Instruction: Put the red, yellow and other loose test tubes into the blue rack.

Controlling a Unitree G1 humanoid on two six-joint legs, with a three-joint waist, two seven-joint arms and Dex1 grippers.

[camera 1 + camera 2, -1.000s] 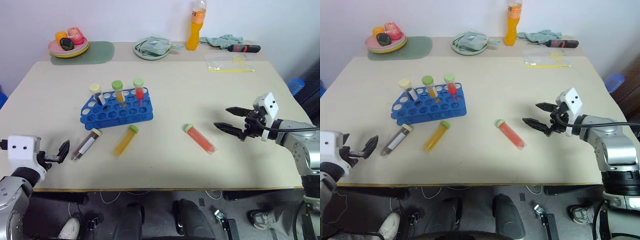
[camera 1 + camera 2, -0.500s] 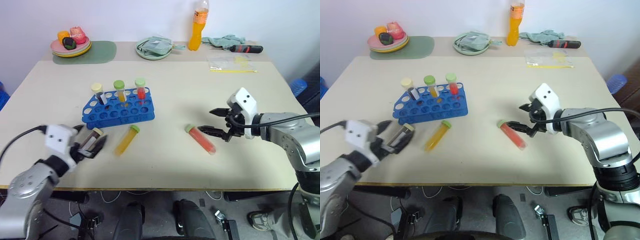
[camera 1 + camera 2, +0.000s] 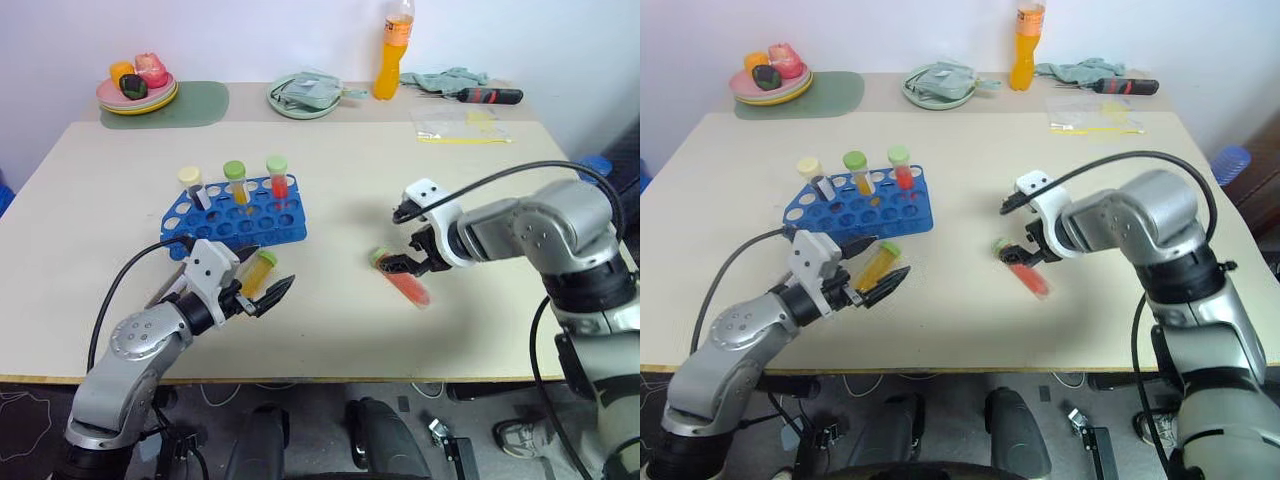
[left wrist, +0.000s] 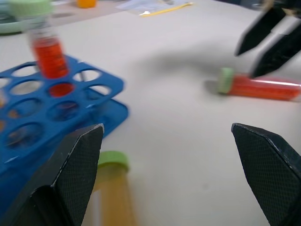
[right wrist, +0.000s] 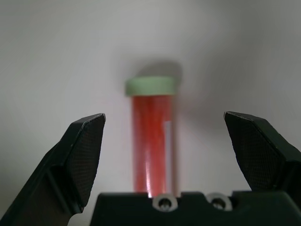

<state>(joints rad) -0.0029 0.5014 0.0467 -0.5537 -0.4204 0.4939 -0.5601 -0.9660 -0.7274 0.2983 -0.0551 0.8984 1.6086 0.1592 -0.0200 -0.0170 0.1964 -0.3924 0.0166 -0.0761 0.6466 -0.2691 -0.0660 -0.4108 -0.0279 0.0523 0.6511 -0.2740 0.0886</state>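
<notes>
With our right gripper (image 3: 402, 262) wide open and empty over the red tube (image 3: 402, 279), closing off-centre could roll it across the bench (image 3: 330, 200).

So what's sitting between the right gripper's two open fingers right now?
The loose red tube with its green cap lies on the bare table between the right gripper's open fingers, as the right wrist view shows.

Bare worktop (image 3: 330, 330) lies open between the yellow tube (image 3: 254, 273) and the red tube (image 3: 402, 277), while the blue rack (image 3: 235, 216) with its three upright tubes (image 3: 234, 180) blocks the way just behind the left pincer (image 3: 255, 282).
</notes>
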